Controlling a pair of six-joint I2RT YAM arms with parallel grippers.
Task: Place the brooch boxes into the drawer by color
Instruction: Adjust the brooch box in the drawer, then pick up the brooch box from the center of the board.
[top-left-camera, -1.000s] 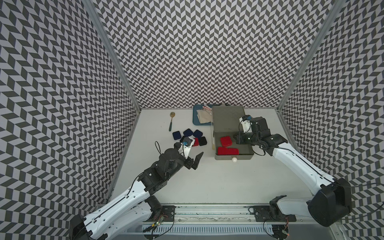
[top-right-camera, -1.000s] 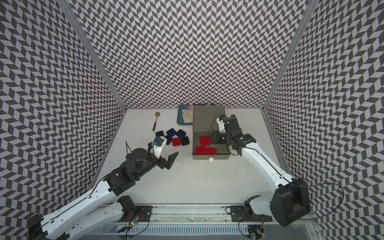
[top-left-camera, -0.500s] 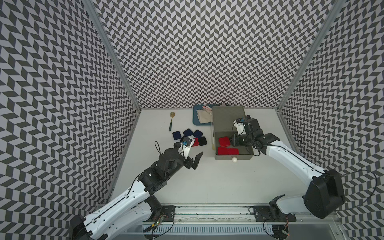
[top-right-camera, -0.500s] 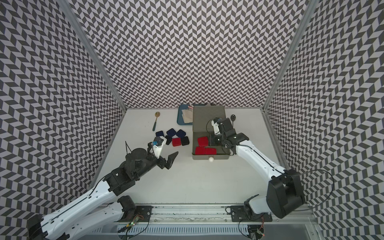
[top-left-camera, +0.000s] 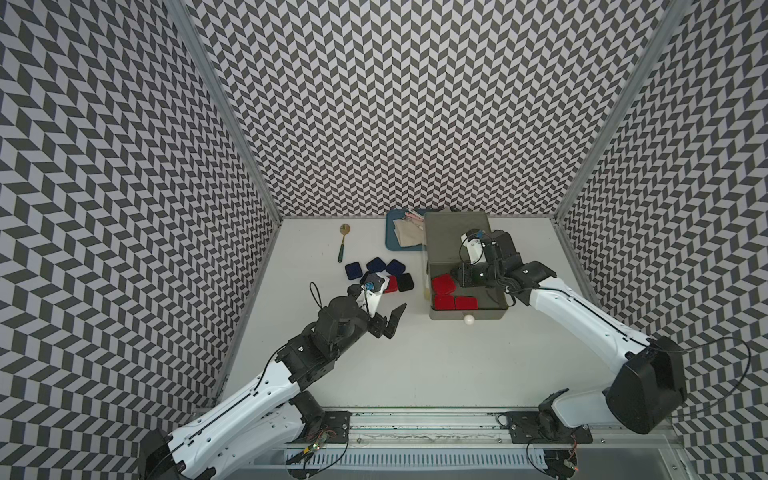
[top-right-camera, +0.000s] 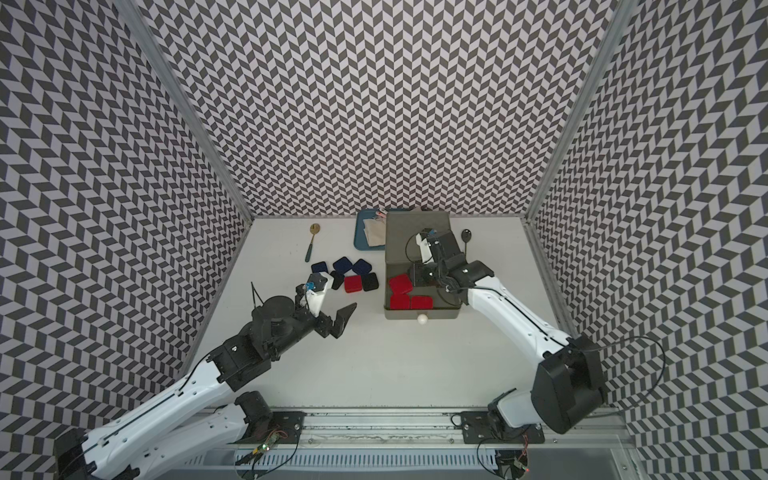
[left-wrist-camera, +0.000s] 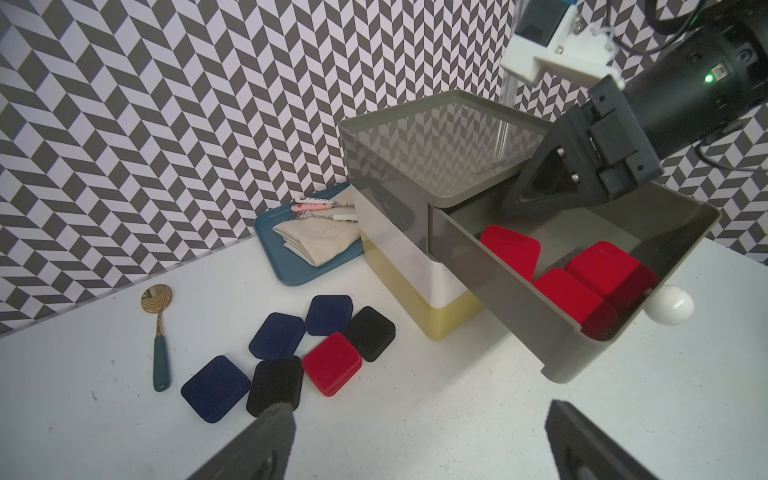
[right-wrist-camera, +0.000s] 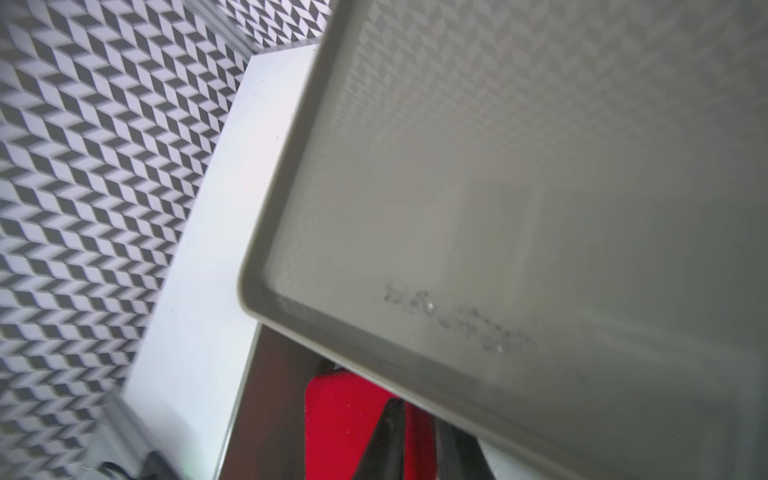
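left tool jaws wide, empty | right tool in grey drawer at red box, grip unclear

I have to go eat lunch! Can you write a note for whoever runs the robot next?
Left gripper: open and empty, above the table near the loose boxes.
Right gripper: down inside the pulled-out grey drawer; open or shut, can't tell.
Done: three red boxes lie in that drawer.
Left to do: one red box, three navy boxes and two black boxes wait on the table.
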